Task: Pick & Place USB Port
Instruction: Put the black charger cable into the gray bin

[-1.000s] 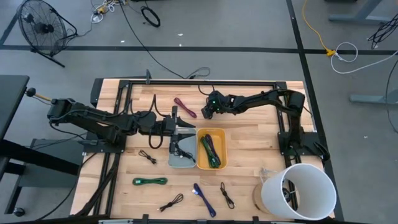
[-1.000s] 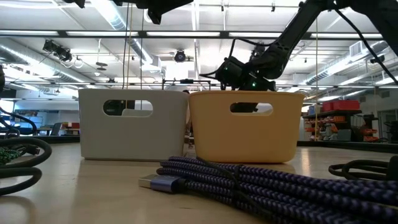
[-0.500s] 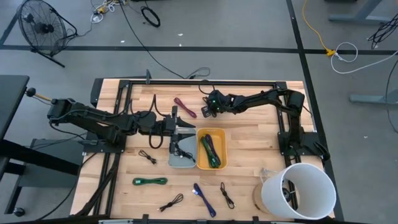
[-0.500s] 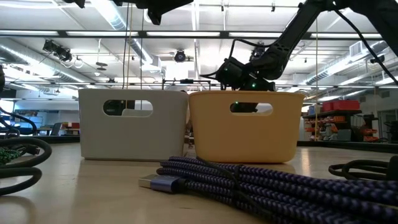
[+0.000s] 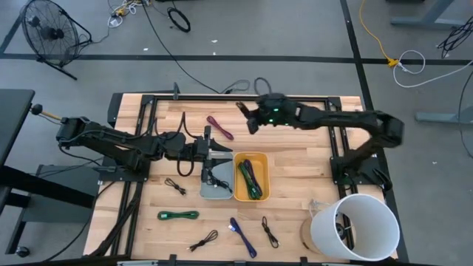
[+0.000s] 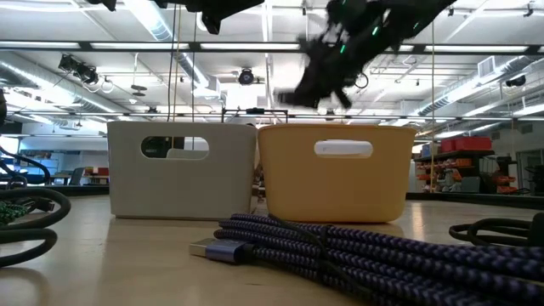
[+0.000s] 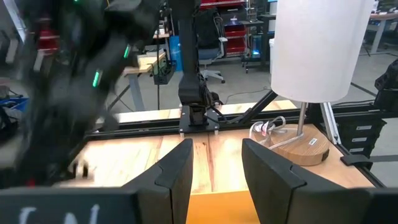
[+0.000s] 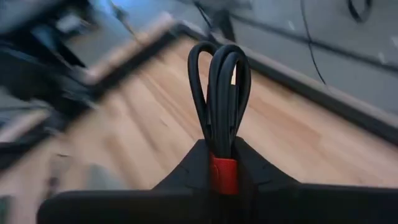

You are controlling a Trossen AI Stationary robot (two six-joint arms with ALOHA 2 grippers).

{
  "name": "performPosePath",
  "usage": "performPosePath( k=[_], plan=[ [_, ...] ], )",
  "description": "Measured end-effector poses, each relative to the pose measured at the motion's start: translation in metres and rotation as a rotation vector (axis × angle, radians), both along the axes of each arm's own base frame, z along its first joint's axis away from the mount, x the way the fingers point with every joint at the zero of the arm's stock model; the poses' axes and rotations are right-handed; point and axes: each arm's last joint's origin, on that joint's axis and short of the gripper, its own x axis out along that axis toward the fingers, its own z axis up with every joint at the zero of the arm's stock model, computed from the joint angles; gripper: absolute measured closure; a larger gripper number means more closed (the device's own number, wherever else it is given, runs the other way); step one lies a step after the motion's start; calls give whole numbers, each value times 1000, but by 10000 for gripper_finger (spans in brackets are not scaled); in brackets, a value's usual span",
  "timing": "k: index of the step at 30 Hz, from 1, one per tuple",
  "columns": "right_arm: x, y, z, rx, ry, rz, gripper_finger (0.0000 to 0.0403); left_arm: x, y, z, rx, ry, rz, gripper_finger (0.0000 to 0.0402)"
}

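Observation:
My right gripper (image 5: 250, 120) hangs above the table's far middle, shut on a black coiled cable (image 8: 221, 87) bound by a red band. In the low view the right gripper (image 6: 310, 81) shows blurred, above the yellow bin (image 6: 336, 174). My left gripper (image 5: 222, 152) stands open over the grey bin (image 5: 214, 182), nothing between its fingers (image 7: 177, 174). The yellow bin (image 5: 251, 176) holds a green and a purple cable. A maroon cable (image 5: 219, 127) lies on the wood left of the right gripper. My right gripper pinches the black cable at its red band (image 8: 222, 177) between the two fingers. The cable's loops (image 8: 219, 68) stick out past the fingertips, along the fingers. The bundle is lifted clear of the table.
Loose cables lie on the near half of the table: black (image 5: 175, 186), green (image 5: 178, 215), blue (image 5: 242, 236), black (image 5: 203, 240) and black (image 5: 270, 231). A white lamp (image 5: 355, 225) stands at the near right corner. A blue braided cable (image 6: 340, 251) lies close before the low camera.
My right gripper has risen from the tabletop at the far middle and swung a little toward the far edge, its arm stretching out level. The black cable has come up with it, clear of the wood.

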Motion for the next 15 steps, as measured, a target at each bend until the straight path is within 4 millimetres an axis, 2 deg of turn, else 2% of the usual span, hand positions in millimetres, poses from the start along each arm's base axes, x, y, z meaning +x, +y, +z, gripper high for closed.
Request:
performPosePath(
  k=[4, 7, 11, 15],
  plan=[
    [-28, 32, 55, -96, -161, 97, 370, 0, 0, 0, 0, 0, 0, 259],
    [-46, 59, 81, -153, -246, 187, 370, 0, 0, 0, 0, -1, 0, 259],
    [-61, 91, 99, -218, -309, 269, 370, 0, 0, 0, 0, -2, 0, 259],
    [-61, 117, 98, -244, -303, 351, 370, 0, 0, 1, 0, -6, 0, 259]
  ],
)
